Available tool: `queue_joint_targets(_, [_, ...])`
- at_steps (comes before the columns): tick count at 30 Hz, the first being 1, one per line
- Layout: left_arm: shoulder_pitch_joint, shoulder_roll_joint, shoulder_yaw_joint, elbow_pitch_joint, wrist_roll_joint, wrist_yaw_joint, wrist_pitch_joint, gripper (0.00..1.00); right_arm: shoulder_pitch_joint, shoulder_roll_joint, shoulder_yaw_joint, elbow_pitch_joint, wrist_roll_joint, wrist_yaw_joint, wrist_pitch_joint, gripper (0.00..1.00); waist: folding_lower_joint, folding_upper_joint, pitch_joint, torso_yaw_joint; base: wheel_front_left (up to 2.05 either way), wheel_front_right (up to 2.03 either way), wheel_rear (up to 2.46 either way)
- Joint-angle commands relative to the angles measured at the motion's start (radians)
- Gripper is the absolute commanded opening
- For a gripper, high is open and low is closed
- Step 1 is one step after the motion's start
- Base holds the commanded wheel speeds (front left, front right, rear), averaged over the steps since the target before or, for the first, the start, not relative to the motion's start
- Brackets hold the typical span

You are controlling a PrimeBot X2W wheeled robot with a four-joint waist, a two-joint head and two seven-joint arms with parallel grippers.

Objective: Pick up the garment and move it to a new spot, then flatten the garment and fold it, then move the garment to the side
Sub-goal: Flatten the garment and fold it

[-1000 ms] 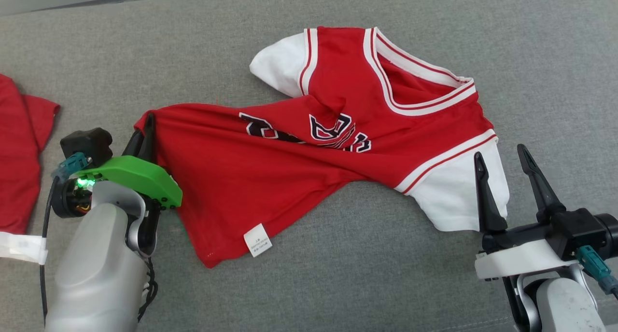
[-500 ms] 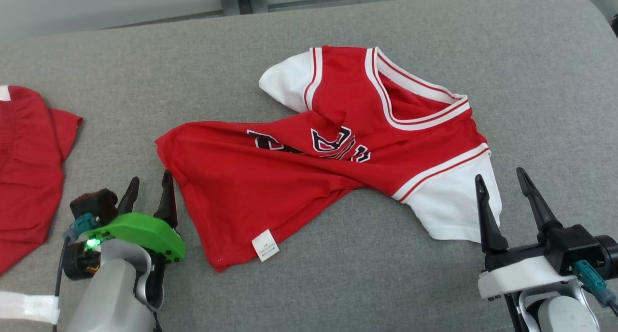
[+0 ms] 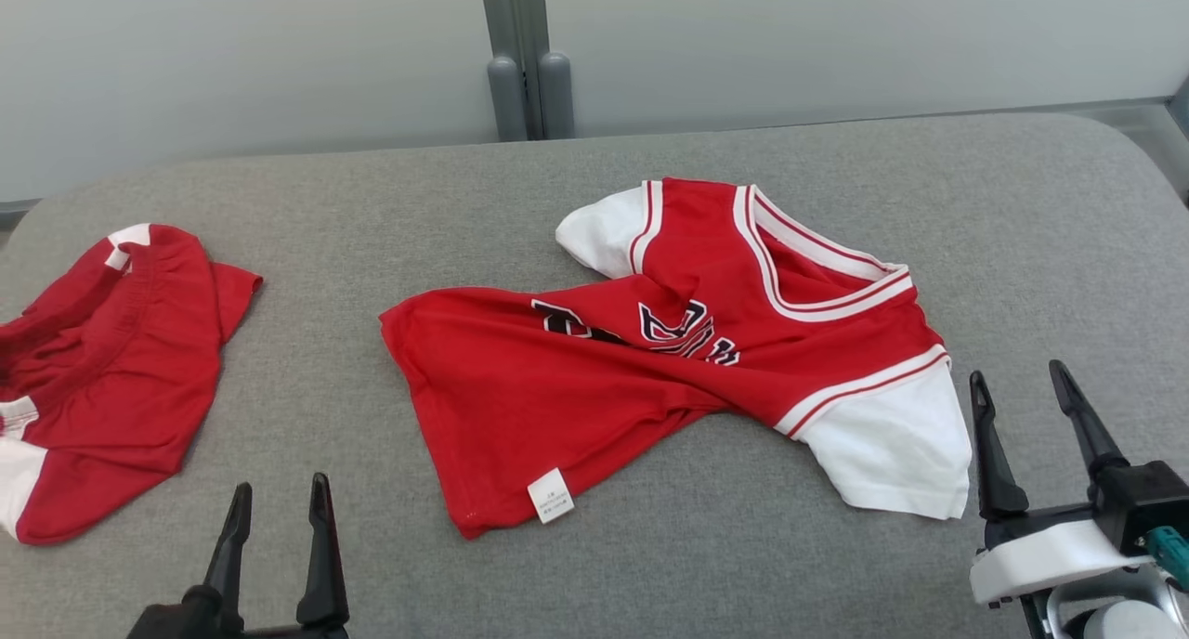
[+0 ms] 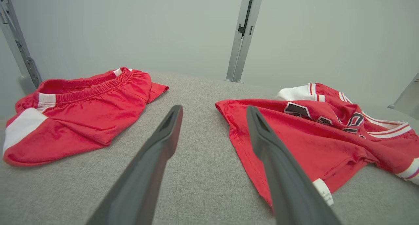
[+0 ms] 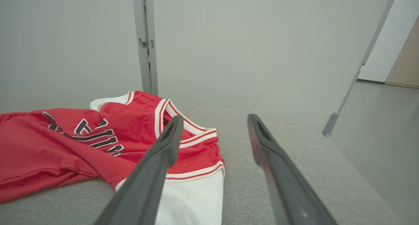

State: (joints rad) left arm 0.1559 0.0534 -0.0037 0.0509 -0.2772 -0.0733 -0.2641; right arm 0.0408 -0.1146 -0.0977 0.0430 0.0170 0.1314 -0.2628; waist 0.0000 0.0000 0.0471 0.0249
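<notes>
Showing the head view first: the left gripper [image 3: 281, 483] stands at the lower left, fingers spread with nothing between them, clear of the garment [image 3: 650, 379]. A second ago I had those fingers pinched on the garment's far-left hem corner. They have since let go and drawn back. The camera itself has tipped up, so the cloth's apparent shift in the frame is not its own. The garment, a red jersey with white sleeves, lies rumpled near the middle of the grey cushion [image 3: 372, 184], a ridge crossing its chest lettering [image 3: 687, 328]. I read this as the relocation finished and the flattening not yet begun. The right gripper [image 3: 1015, 371] waits spread and empty just beside the near white sleeve [image 3: 892, 444], apart from it as far as I can judge. A second red piece [image 3: 121, 370] lies well apart to the left, cut off by the frame edge.

Left wrist view: the left gripper [image 4: 214, 108] is parted over bare cushion, between the second red piece [image 4: 88, 104] and the garment [image 4: 304, 136]. One finger hides part of the sewn label [image 4: 322, 190].

Right wrist view: the right gripper [image 5: 215, 116], parted and holding nothing, points past the collar end of the garment [image 5: 65, 143]. One finger covers part of the white sleeve [image 5: 196, 199].

Hard to make out: the lettering is folded under itself and unreadable, and the label's print is too small. In the head view the left gripper's body is cut by the bottom edge.
</notes>
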Motion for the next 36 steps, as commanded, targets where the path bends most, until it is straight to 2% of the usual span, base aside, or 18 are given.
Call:
queue_joint_targets(1, [0.026,-0.001,-0.003,-0.015,0.021,-0.013,0.000,1.00,0.016,0.001,0.007,0.013,0.008,-0.001,-0.003,1.00,0.0000,0.0000,-0.025,0.025,0.00,0.00,0.00])
queue_joint_targets(9, [0.052,-0.002,-0.036,-0.001,0.057,-0.029,0.000,1.00,0.062,0.038,0.010,0.084,0.016,-0.001,-0.003,1.00,0.0000,0.0000,-0.038,0.041,0.00,0.00,0.00])
queue_joint_targets(21, [0.020,-0.002,-0.058,0.030,0.052,-0.030,0.000,1.00,0.091,0.063,0.004,0.106,0.028,-0.001,-0.003,1.00,0.0000,0.0000,-0.036,0.010,0.00,0.00,0.00])
queue_joint_targets(27, [0.011,-0.002,-0.098,0.123,-0.022,-0.037,0.000,1.00,0.042,0.062,-0.020,0.099,0.045,-0.001,-0.003,1.00,0.0000,0.0000,-0.019,-0.009,0.00,0.00,0.00])
queue_joint_targets(29, [-0.015,-0.002,-0.125,0.174,-0.058,-0.039,0.000,1.00,0.026,0.064,-0.028,0.164,0.036,-0.001,-0.003,1.00,0.0000,0.0000,-0.003,-0.014,0.00,0.00,0.00])
queue_joint_targets(31, [-0.045,-0.001,-0.165,0.236,-0.088,-0.042,0.011,1.00,-0.018,0.036,-0.020,0.254,0.024,-0.001,-0.001,1.00,0.0000,0.0000,0.015,-0.016,0.00,0.00,0.00])
queue_joint_targets(36, [-0.144,-0.001,-0.248,0.319,-0.242,-0.051,0.102,1.00,-0.125,-0.026,0.025,0.434,0.039,-0.001,0.109,1.00,0.0000,0.0000,0.053,-0.019,0.00,0.00,0.00])
